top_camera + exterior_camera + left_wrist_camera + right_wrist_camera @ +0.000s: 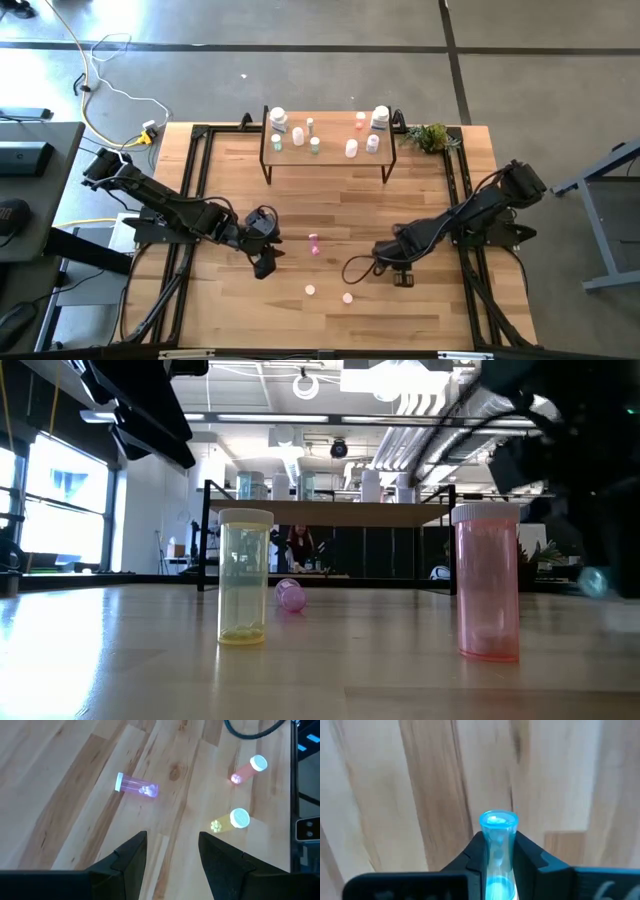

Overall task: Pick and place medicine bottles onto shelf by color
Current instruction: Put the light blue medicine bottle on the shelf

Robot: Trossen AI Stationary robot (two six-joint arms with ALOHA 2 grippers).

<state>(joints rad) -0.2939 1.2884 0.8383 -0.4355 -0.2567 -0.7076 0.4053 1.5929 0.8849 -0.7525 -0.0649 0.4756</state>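
My right gripper [402, 277] stands over the table's near right part, pointing down, shut on a small clear blue bottle [498, 832]. My left gripper [172, 854] hangs open above the table at the near left, with nothing between its fingers. Beyond it a pink bottle [137, 786] lies on its side. A yellow bottle [245, 578] and a pink bottle [488, 582] stand upright on the table near its front edge. The shelf [326, 157] stands at the far middle with several bottles on its board. My right gripper pinches the blue bottle's sides between its two fingers, coming from above and pointing down. The bottle runs along the fingers, and its round end [498, 820] sticks out past the fingertips. Whether that end touches the table, I cannot tell.
A green plant sprig [430, 137] lies right of the shelf. Black frame rails [195, 190] run along the table's left and right sides. A black cable [352, 268] loops in the air beside my right gripper. Bare wood lies between the shelf and the loose bottles.
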